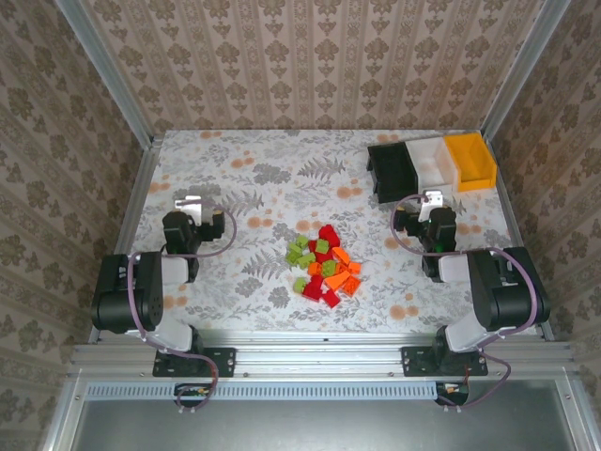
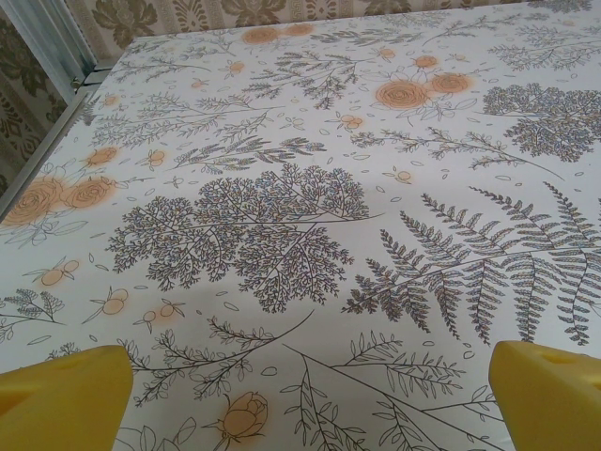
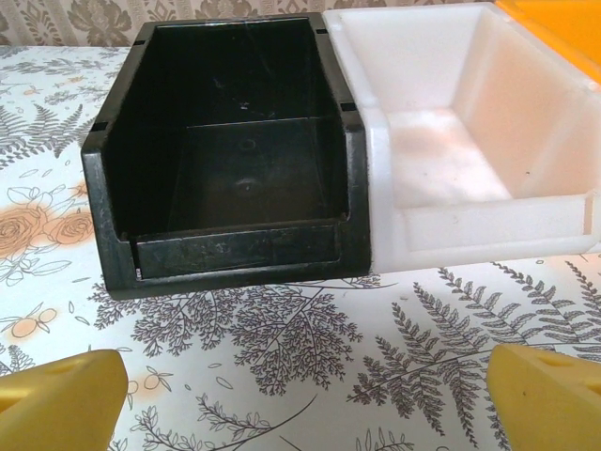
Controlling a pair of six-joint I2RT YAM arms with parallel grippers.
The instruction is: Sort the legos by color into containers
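The left arm [image 1: 131,291] sits folded at lower left of the overhead view, the right arm [image 1: 498,287] at lower right. The left tool [image 1: 191,202] and right tool [image 1: 431,197] point up-frame, yellow fingers [image 2: 61,399] spread wide apart.

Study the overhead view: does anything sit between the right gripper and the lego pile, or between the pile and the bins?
Nothing visible does. Only bare floral tabletop separates the right gripper from the legos, and the legos from the black bin.
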